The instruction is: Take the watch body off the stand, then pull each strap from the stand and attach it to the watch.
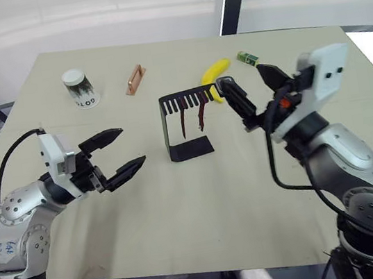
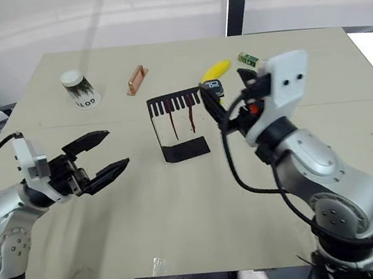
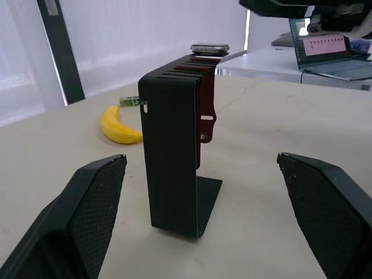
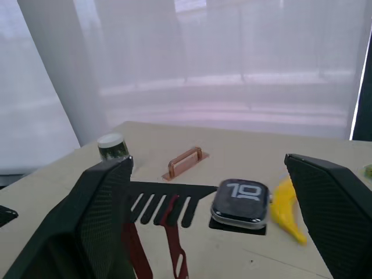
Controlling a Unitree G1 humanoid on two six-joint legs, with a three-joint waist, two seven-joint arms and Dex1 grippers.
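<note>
The black stand [image 1: 170,124] is upright at the table's middle. The watch body [image 4: 240,201], grey-rimmed with light digits on a black screen, lies on the end of its slotted top arm [image 4: 168,195]. Two dark red straps [image 1: 182,122] [image 1: 201,115] hang from the slots. My right gripper [image 1: 241,75] is open at the arm's end, one finger on either side of the watch and not touching it. My left gripper [image 1: 131,146] is open, well above the table to the left of the stand, pointing at its upright back [image 3: 171,151].
A yellow banana [image 1: 215,73] lies just behind the stand. A small green item [image 1: 247,57] is further back. An upside-down paper cup [image 1: 80,88] and a copper handle [image 1: 135,78] are at the back left. Bare tabletop [image 1: 204,207] stretches to the near edge.
</note>
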